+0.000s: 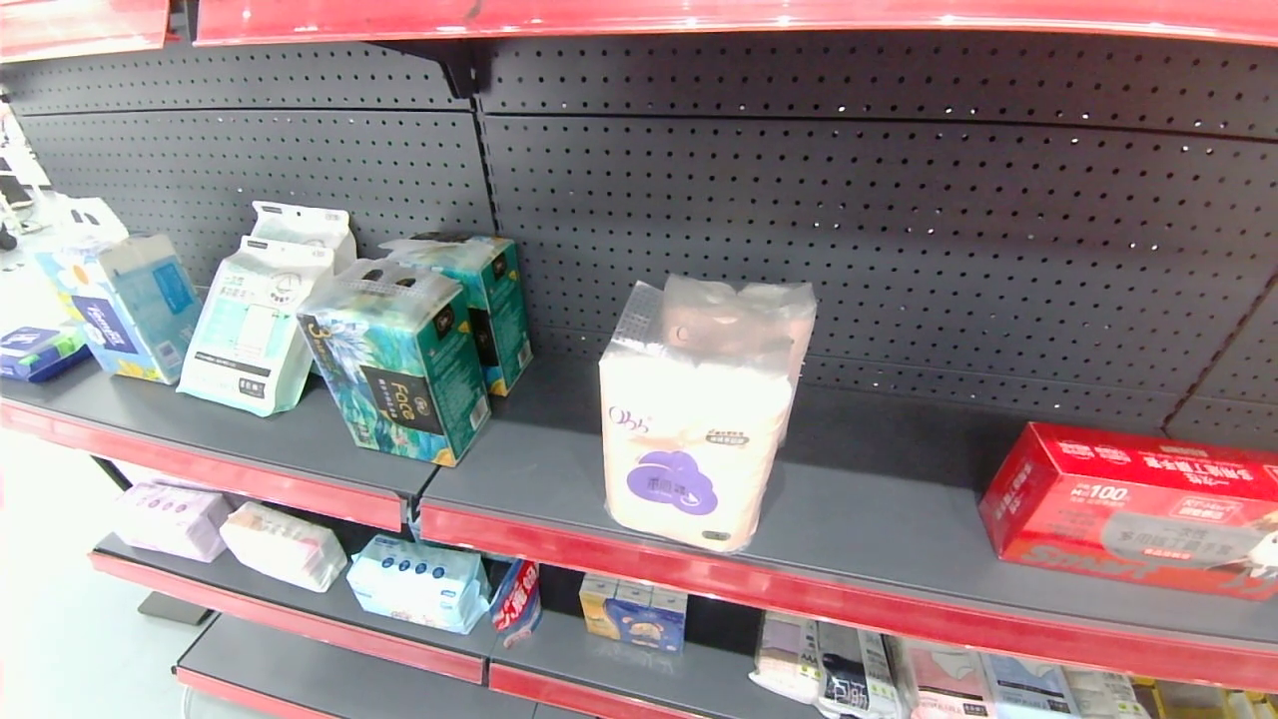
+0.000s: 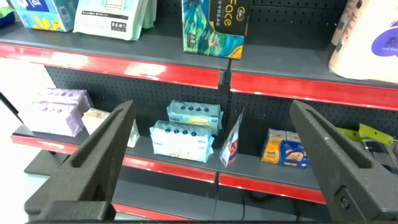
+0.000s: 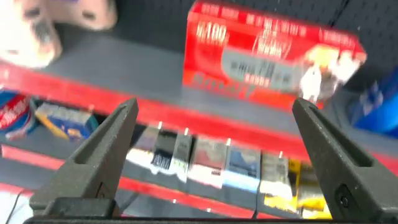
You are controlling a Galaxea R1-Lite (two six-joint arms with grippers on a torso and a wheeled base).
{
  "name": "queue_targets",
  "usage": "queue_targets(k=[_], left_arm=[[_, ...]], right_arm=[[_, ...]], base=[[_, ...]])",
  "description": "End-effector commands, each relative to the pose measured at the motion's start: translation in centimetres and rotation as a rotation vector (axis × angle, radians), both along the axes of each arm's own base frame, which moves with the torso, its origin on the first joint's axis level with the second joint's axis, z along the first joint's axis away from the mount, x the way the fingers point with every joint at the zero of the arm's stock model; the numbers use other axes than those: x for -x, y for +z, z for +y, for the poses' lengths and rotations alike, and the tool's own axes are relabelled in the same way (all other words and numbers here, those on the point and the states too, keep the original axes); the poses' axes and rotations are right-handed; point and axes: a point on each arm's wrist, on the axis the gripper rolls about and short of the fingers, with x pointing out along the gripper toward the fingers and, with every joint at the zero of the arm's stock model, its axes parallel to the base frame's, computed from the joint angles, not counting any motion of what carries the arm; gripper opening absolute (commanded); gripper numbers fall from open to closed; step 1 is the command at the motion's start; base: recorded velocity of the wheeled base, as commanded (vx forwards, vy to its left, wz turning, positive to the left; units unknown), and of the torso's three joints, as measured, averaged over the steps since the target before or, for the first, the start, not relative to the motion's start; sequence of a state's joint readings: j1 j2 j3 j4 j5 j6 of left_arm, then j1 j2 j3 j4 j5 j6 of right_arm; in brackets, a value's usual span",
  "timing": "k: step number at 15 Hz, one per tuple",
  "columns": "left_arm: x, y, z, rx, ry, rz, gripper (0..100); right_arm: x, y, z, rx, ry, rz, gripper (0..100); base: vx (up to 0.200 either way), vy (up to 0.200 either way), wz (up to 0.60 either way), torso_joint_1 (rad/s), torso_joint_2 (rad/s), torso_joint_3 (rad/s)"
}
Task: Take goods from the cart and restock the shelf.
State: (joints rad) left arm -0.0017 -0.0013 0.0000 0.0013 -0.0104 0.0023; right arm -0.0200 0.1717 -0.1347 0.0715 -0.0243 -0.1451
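- On the shelf [image 1: 879, 509], straight ahead of the right gripper [image 3: 214, 162]: a red box [image 3: 270, 56], lying flat near the board's front edge.
- Right gripper spread wide, nothing between its fingers.
- From that box toward the left gripper's side, well apart: a white pack of toilet rolls [image 1: 694, 419], upright, close to the red front lip [image 1: 799, 589].
- Left gripper [image 2: 214, 155] likewise gaping and empty, facing the lower tiers.
- Directly ahead of the left gripper, on a lower board: two pale blue wipe packs [image 2: 185, 130], one just behind the other.
- Beside them, on the side nearer the right gripper, a small yellow-and-blue box [image 2: 285, 149]; on the far side, purple packs [image 2: 59, 111].
- Higher than the left gripper, on the same board as the toilet rolls: a green tissue pack [image 1: 399, 359] with a second one behind it, then white pouches [image 1: 258, 325], then a blue-and-white tissue pack [image 1: 125, 300], with a flat blue-and-green pack farthest out.
- Boards dark grey and matte, each with a glossy red lip.
- Behind the goods, a black perforated back panel [image 1: 899, 220], split by a vertical upright.
- Overhead, the red edge of another tier.
- Past the end of the shelving on the left gripper's side, a pale floor [image 1: 50, 619].
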Motion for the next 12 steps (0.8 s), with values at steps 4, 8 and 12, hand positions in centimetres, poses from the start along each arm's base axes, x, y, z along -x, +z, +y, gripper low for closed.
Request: queue_targets(k=[4,8,12], left_arm=[[-0.01,0.0,0.0,0.001,0.0,0.002,100],[-0.02,0.02,-0.02,-0.01,-0.009,0.001,100],[-0.01,0.02,-0.02,-0.015,-0.009,0.0,100]], right_arm=[[1.35,-2.36,-0.03,-0.039,0.02,-0.067,100],[1.34,-2.38,0.0,-0.044,0.035,-0.067,100],[1.27,-2.47,-0.1,-0.127,-0.016,-0.076,100]], base=[[0.0,0.0,0.0,0.0,0.0,0.0],[0.0,0.0,0.0,0.0,0.0,0.0],[0.0,0.0,0.0,0.0,0.0,0.0]])
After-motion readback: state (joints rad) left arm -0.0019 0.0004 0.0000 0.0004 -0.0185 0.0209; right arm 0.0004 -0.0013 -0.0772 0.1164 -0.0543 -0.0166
